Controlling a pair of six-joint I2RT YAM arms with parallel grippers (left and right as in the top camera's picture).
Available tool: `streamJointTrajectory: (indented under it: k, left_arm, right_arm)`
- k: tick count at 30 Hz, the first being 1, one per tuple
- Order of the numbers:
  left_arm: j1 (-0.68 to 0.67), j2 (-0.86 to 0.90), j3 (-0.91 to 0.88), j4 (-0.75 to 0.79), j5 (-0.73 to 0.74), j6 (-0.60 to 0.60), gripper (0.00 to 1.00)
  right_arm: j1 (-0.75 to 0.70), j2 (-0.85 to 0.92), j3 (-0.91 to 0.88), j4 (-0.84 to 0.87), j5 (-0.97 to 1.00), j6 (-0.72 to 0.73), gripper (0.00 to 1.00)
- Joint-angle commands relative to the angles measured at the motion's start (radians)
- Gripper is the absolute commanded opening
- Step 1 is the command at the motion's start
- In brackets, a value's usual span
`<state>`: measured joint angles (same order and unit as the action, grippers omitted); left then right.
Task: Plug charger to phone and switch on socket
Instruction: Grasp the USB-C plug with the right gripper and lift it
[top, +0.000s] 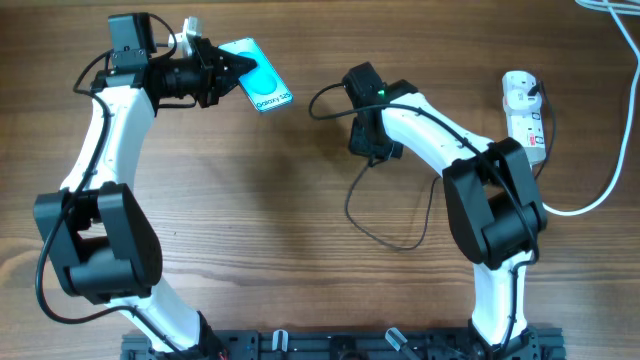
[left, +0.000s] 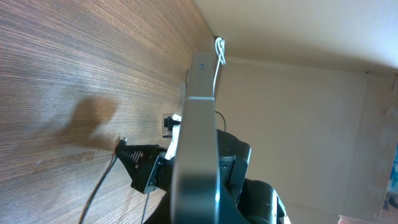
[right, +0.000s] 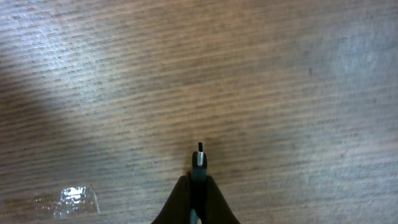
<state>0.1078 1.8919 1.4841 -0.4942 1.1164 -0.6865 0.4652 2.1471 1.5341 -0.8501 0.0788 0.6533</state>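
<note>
Looking down from overhead, the left gripper is clamped on one end of the phone. It holds the phone near the far edge of the desk, toward the far-left corner, with the turquoise screen facing the camera. The right gripper points down near the desk's middle, and the charger loops from it toward the near edge. The socket lies by the right edge, close to the far-right corner, and its white cord curves along that edge.

From the left wrist, the phone shows edge-on as a grey slab, with the right arm's black claw and the cable beyond it.

From the right wrist, the two fingers are pinched tight on the charger's plug, whose tip sticks out over bare wood.
</note>
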Motion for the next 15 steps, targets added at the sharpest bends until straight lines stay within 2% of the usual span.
streamJointTrajectory:
  k: [1,3,10,13,15]
  left_arm:
    - [0.001,-0.028,0.008,0.003,0.035,-0.005,0.04]
    - [0.001,-0.028,0.008,0.003,0.035,-0.005,0.04]
    - [0.001,-0.028,0.008,-0.003,0.034,-0.001,0.04]
    - [0.001,-0.028,0.008,-0.049,0.005,0.003,0.04]
    - [0.001,-0.027,0.008,-0.068,-0.01,0.006,0.04]
  right_arm:
    - [0.011,0.006,-0.088,-0.004,-0.037,0.082,0.05]
    - [0.011,0.006,-0.134,0.054,-0.066,0.082,0.05]
    - [0.011,0.007,-0.142,0.061,-0.08,0.091,0.13]
    - [0.011,0.007,-0.142,0.069,-0.08,0.091,0.11]
    - [0.011,0.007,-0.143,0.073,-0.08,0.089,0.05]
